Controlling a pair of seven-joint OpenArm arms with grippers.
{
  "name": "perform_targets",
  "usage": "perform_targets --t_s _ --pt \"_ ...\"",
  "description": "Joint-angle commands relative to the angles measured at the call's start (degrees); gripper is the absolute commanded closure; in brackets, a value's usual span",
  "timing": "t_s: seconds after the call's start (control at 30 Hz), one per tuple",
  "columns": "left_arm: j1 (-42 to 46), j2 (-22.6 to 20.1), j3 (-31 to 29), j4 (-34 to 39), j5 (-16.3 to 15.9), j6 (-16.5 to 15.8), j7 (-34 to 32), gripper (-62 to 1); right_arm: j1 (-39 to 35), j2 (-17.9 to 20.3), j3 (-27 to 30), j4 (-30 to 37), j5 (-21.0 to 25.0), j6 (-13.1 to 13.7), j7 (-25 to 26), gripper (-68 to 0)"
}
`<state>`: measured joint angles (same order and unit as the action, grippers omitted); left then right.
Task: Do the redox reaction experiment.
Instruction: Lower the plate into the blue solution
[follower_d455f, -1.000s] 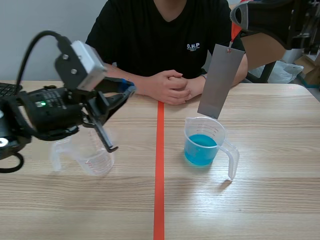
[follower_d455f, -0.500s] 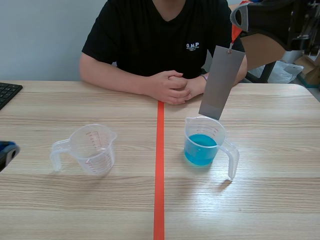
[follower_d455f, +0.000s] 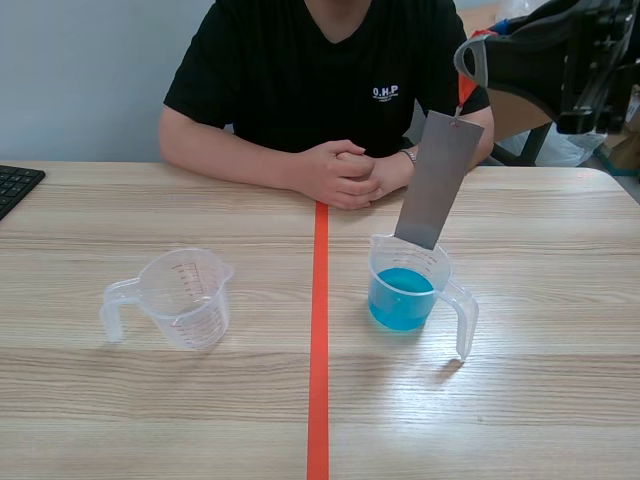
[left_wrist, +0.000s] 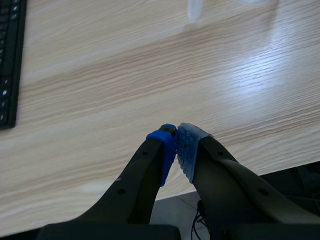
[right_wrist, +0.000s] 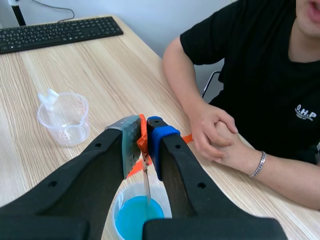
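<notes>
grips the grey strip (follower_d455f: 435, 180) by its orange tab (right_wrist: 142, 136) in the right pincer (right_wrist: 145, 131), lower end at the rim of the blue-liquid cup (follower_d455f: 405, 290). holds the left pincer (left_wrist: 176, 137) closed, empty, over the counter (left_wrist: 100, 90) edge.

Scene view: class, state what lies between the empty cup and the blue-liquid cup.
Only bare table, crossed by the orange-red tape line, separates the empty cup and the blue-liquid cup; the scene view shows it.
</notes>
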<state>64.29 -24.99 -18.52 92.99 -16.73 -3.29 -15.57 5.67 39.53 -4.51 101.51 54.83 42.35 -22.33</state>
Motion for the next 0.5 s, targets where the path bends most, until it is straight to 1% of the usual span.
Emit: perform_targets --t_s 0.0,0.17,0.47 --pt "-0.17 0.66 0.07 0.55 0.0 0.02 -0.35 -4.4 0.66 0.76 0.26 -0.31 0.57 0.37 1.27 -1.5" --pt "0.0 2.97 0.07 0.35 0.02 0.66 0.39 -4.5 0.68 0.76 -1.09 -1.77 -1.73 0.37 3.65 -1.5" --pt "0.13 3.21 0.09 0.35 0.0 0.61 0.44 -4.4 0.68 0.76 -3.32 -3.65 -5.25 0.37 7.52 -1.5"
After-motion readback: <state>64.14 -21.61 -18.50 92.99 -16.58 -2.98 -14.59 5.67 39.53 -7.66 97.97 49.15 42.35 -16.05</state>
